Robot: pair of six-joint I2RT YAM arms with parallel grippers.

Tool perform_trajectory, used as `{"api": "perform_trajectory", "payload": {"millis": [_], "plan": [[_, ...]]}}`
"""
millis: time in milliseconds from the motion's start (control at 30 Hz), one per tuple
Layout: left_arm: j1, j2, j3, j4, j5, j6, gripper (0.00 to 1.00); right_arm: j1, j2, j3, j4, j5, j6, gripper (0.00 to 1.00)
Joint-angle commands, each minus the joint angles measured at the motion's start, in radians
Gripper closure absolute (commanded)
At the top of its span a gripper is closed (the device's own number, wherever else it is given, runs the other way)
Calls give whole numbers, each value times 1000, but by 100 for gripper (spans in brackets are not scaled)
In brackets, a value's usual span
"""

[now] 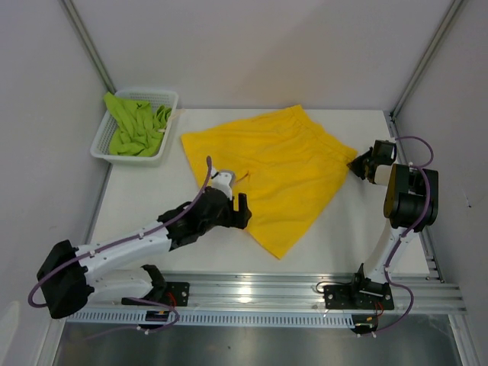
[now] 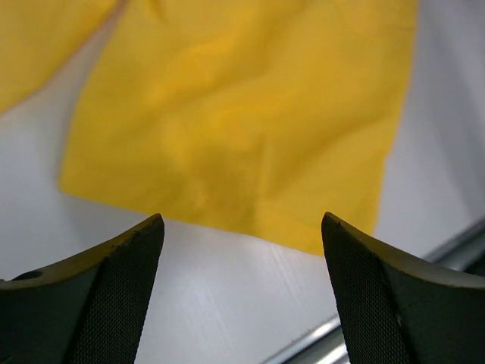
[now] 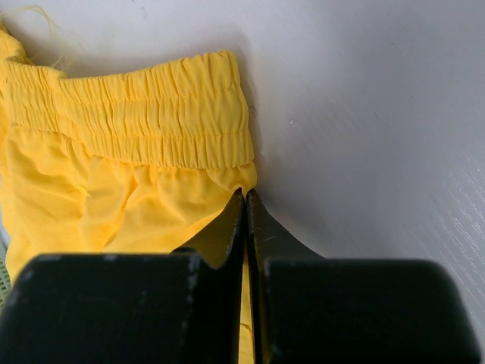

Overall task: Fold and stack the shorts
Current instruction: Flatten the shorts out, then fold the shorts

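White desk [image 1: 149,202], grey walls [image 1: 252,46] on three sides with metal posts in the far corners, aluminium rail [image 1: 259,284] along the near edge. White mesh basket [image 1: 100,149] sits on the far left corner of the desk and holds the lime green shorts [image 1: 137,126], bunched up, part of them hanging over the far rim. Yellow shorts [image 1: 282,168] lie spread flat mid-desk, close beside the basket, one corner pointing toward the near edge. Left hand [image 2: 241,227] sits at the left near side of the yellow shorts, fingers wide apart and nothing between them. In the wrist view only bare desk shows between the fingertips, and the yellow hem runs just beyond them. Right hand [image 3: 245,199] is at the far right corner of the yellow shorts, fingers pressed fully together, tips right at the end of the elastic waistband [image 3: 144,114]. A thin sliver of yellow shows in the slit between the fingers and cloth runs under the left finger. Can't tell from these views whether the fabric is actually pinched or just lying underneath. The waistband is gathered and flat on the desk, with bare desk to its right.
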Motion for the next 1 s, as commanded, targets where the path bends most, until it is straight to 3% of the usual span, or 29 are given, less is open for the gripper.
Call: {"api": "perform_trajectory", "payload": {"millis": [0, 100, 267, 433, 967], "plan": [[-142, -8, -44, 130, 37, 18, 14, 6, -24, -1, -29, 31, -16, 100], [-265, 84, -18, 170, -1, 81, 14, 6, -24, -1, -32, 33, -17, 100], [-462, 309, 160, 66, -146, 199, 16, 6, -27, -1, -36, 39, -17, 100], [-491, 417, 272, 23, -161, 225, 18, 9, -24, 8, -52, 48, -19, 100], [-523, 569, 354, 0, -94, 288, 33, 7, -16, 16, -61, 45, -16, 100]]}}
